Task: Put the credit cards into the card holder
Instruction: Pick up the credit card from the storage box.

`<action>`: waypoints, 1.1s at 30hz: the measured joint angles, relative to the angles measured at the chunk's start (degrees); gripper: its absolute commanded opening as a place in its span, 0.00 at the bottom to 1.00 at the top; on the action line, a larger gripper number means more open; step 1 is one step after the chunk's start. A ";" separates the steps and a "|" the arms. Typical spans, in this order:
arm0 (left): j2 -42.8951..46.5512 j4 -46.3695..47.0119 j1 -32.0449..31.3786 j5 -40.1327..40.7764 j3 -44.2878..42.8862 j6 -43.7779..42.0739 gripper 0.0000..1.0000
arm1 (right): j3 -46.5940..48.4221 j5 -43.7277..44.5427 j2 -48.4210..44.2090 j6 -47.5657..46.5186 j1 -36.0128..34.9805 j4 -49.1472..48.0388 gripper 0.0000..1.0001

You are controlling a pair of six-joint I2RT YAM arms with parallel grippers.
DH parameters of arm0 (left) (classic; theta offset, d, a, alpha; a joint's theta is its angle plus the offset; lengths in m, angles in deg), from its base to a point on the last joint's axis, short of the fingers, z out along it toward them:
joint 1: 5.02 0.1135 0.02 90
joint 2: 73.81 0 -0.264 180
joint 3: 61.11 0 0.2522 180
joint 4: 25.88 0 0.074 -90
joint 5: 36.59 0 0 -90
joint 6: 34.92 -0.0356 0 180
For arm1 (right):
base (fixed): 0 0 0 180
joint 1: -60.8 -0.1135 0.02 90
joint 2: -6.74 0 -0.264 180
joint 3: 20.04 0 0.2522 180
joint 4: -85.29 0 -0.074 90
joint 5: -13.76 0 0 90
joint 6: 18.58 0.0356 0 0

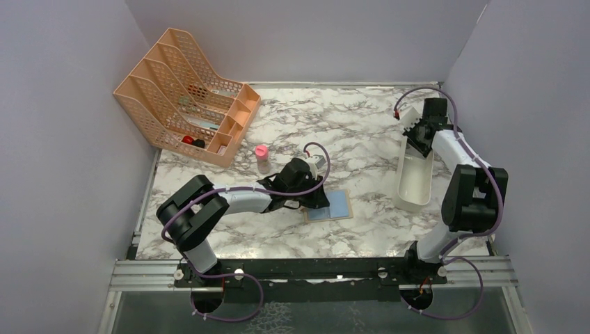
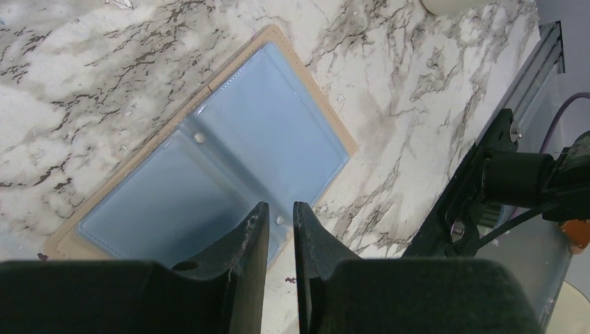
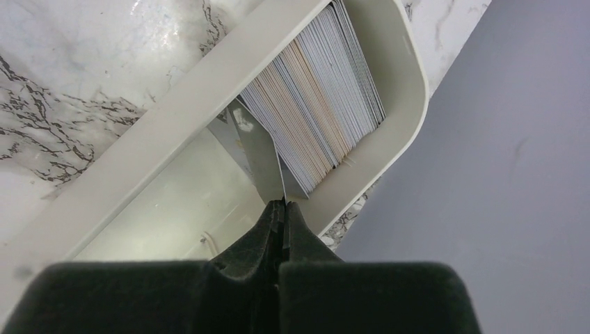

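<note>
Nearest, my left gripper (image 2: pixel 280 209) hangs over the left edge of the card holder (image 2: pixel 229 160), its fingers a narrow gap apart with nothing between them. The holder lies opened flat, blue side up, mid-table, its long axis running roughly left to right. Farther off to the right, my right gripper (image 3: pixel 282 205) is pinched on the edge of one silvery card (image 3: pixel 254 149), tipped away from the credit cards (image 3: pixel 313 97) packed upright at the far end of the white tray (image 3: pixel 410 90). From that card the holder sits well apart, leftward and nearer, so the carry likely runs that way, toward my left arm just beside it.
</note>
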 measured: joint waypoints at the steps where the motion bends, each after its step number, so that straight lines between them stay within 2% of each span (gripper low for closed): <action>1: 0.00 -0.02 0.00 -0.02 0.00 0.00 0.23 | 0.09 0.00 0.00 0.17 0.00 0.26 0.01; 10: 0.02 -0.07 0.00 0.02 0.00 0.02 0.23 | 2.75 -0.17 -1.81 4.48 -0.04 3.74 0.01; 22: 3.65 -3.28 0.00 1.73 0.15 -0.02 0.23 | 10.23 -1.51 -7.15 28.28 -2.21 9.84 0.01; 28: 11.23 -6.91 0.00 4.96 1.62 -0.31 0.23 | 9.44 -10.69 -12.02 41.03 -3.41 10.34 0.01; 33: 17.09 -10.73 0.00 8.11 2.38 -0.66 0.24 | 1.49 -22.21 -22.84 50.71 -4.11 5.16 0.01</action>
